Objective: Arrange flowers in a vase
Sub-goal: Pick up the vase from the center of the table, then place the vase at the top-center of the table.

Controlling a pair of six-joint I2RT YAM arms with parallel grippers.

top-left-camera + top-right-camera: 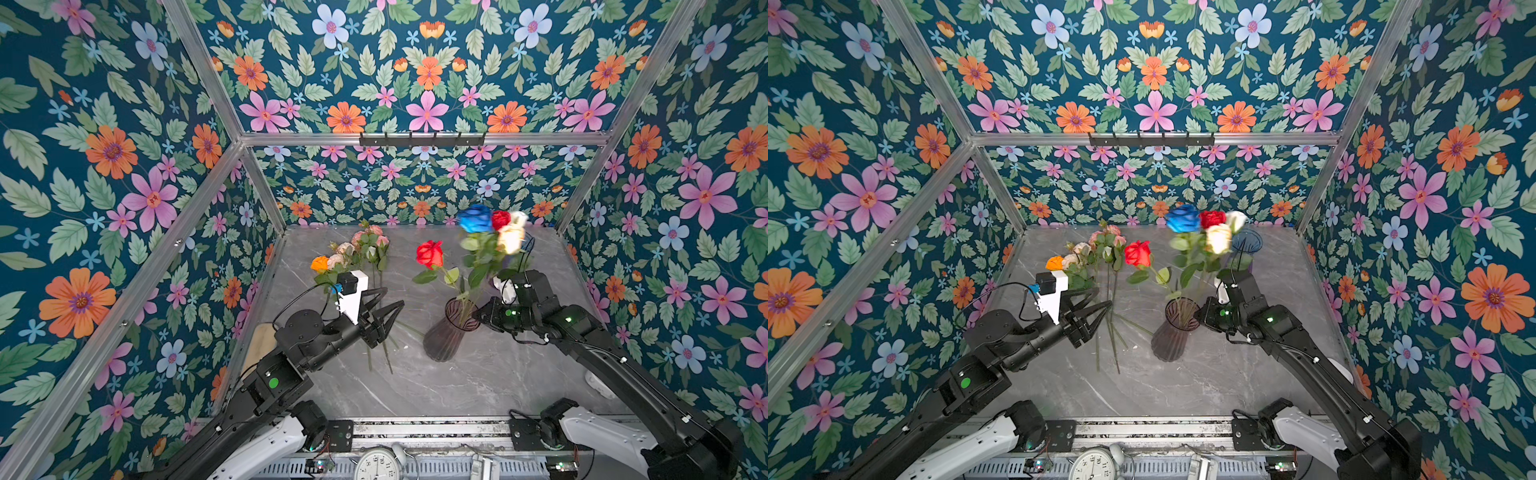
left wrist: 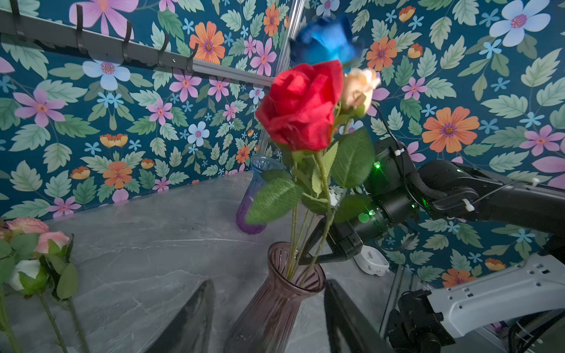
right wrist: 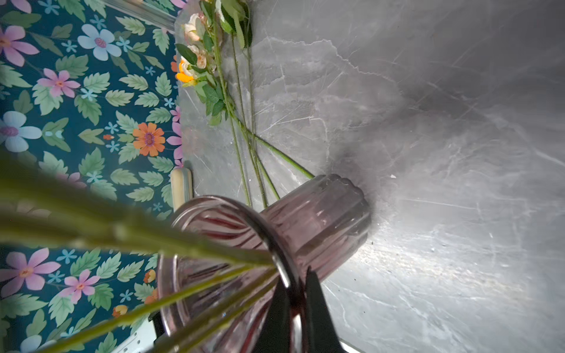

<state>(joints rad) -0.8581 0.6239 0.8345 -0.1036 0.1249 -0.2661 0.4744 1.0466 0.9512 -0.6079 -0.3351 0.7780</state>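
Mauve ribbed glass vase (image 1: 446, 336) tilted toward the right gripper near the middle of a grey marble table (image 1: 457, 390), several flowers already in it: a red rose (image 1: 430, 253) leaning away from the rest, then a blue rose (image 1: 473, 218), a dark red rose (image 1: 500, 219) and cream roses (image 1: 511, 239) higher up, blooms blurred. Right gripper (image 3: 296, 282) clamped on the vase's lip, one finger inside the mouth and one outside, glass pinched between, stems just beside. Left gripper (image 1: 392, 305) empty, jaws apart, hovering over the bare stem ends of a loose bunch (image 1: 357, 253): orange, pink, peach and white roses lying flat on the table to the robot's left of the vase, heads toward the back wall, stems crossed.

Step in hand, by the look of it: steadying or shifting the vase. Next move, probably: the right gripper moving the vase, flowers and all, toward the back of the table. Stems and leaves crowding the vase's mouth, plus the right fingers on the lip. Risk of tipping the vase with a careless pull.

Further out: a second vase (image 1: 1246, 245), blue shading to purple, no flowers seen in it, at the far right corner; a small white object (image 1: 595, 382) at the right table edge; a hook rail (image 1: 422, 139) on the flowered wallpaper; a clock (image 1: 376, 465) below the front edge.
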